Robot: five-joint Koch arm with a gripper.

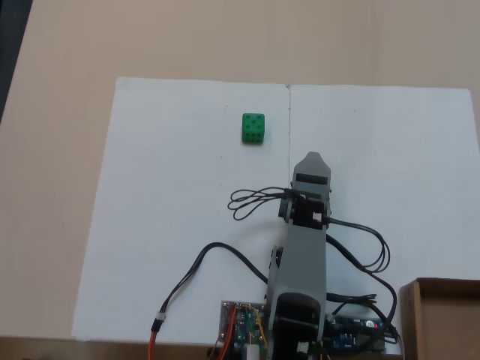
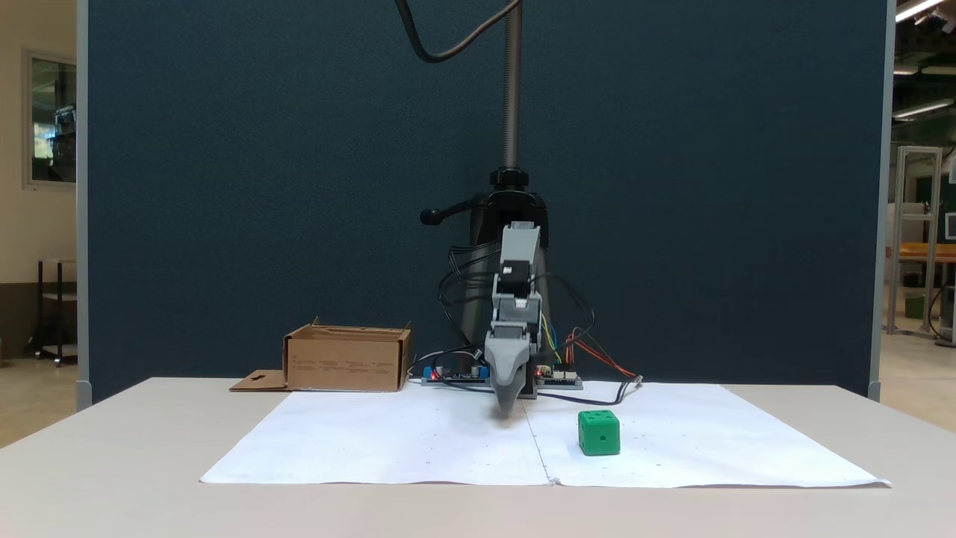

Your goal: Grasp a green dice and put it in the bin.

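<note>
A small green dice (image 1: 253, 128) sits flat on white paper (image 1: 165, 225) on the worktop, a cube with no long axis, its edges roughly square to the paper's centre seam just beside it. The grey end effector (image 2: 507, 406) points down at the paper near the seam, apart from the dice, holding nothing; its jaws look closed to a single tip. The cardboard bin (image 2: 346, 359) stands beside the arm's base.

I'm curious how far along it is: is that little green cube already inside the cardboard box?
Out. The green dice sits on the white paper, apart from the bin and the gripper.
</note>
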